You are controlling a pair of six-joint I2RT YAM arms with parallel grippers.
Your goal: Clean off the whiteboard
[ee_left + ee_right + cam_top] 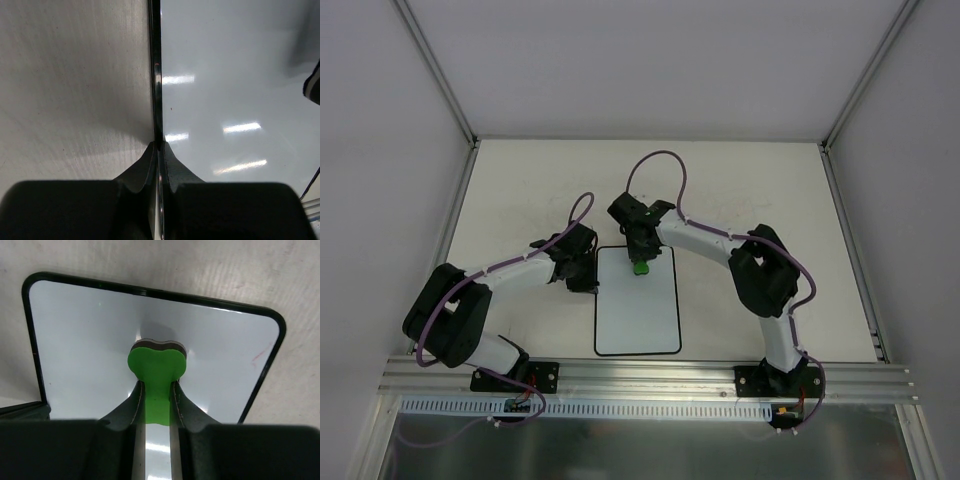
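The whiteboard (637, 305) lies flat on the table between the arms, its white face wiped blank apart from a faint red mark near one edge (258, 356). My right gripper (640, 262) is shut on the green eraser (157, 371) and presses it onto the board's far end (85, 340). My left gripper (588, 276) is shut, its fingertips closed together at the board's black left edge (157, 75).
The cream tabletop (750, 190) extends behind and to both sides of the board. Aluminium rails (650, 375) run along the near edge, and white walls close in the table on three sides.
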